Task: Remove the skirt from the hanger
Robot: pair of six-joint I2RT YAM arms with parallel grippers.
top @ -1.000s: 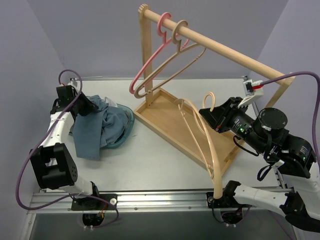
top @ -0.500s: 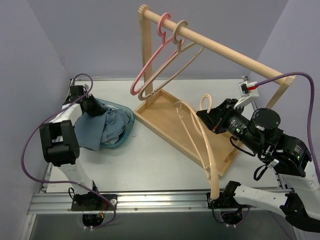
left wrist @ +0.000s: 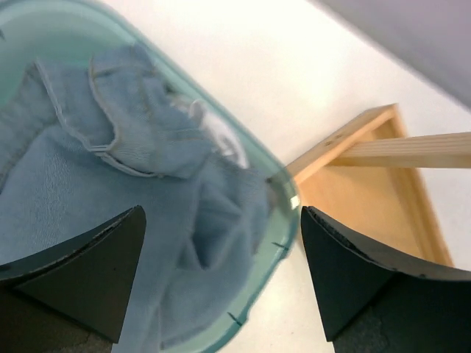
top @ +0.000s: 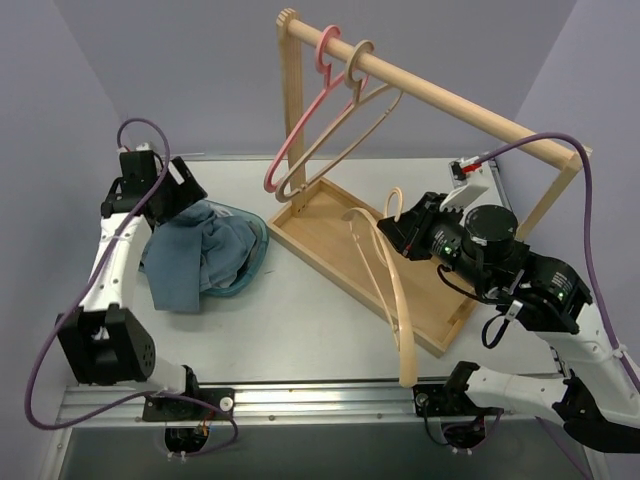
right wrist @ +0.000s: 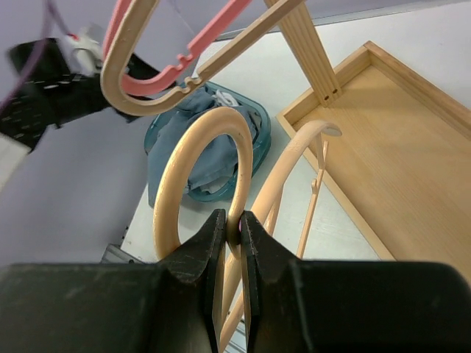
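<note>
Overhead and wrist views of the two-arm workspace. The crumpled blue denim skirt (top: 195,262) is lying in the shallow teal translucent plastic basin (top: 258,256) at the left of the white table (top: 300,315). It is filling most of the basin, and one fold is spilling over the near-left rim onto the table. The skirt is off every hanger.

The left gripper (top: 183,197) is hovering well above the far edge of the basin. In the left wrist view its fingers (left wrist: 92,272) are standing wide apart, with nothing between them and the denim showing below the gap.

The right gripper (right wrist: 234,223) is pressing its jaws together on the round hook of the pale wooden hanger (top: 397,290). The gripper is holding it bare and tilted over the shallow wooden tray (top: 320,238) that forms the base of the clothes rack. The hanger's long arm is reaching down past the tray's near edge. Whether its lower end is touching the table cannot be told from above.

The tray is carrying the upright wooden post (top: 291,110) in its far-left corner. The round wooden rail (top: 460,100) is running from that post toward the right. A pink plastic hanger (top: 296,128) and a tan wooden hanger (top: 322,130) are hanging side by side near the post end of the rail, both bare.
</note>
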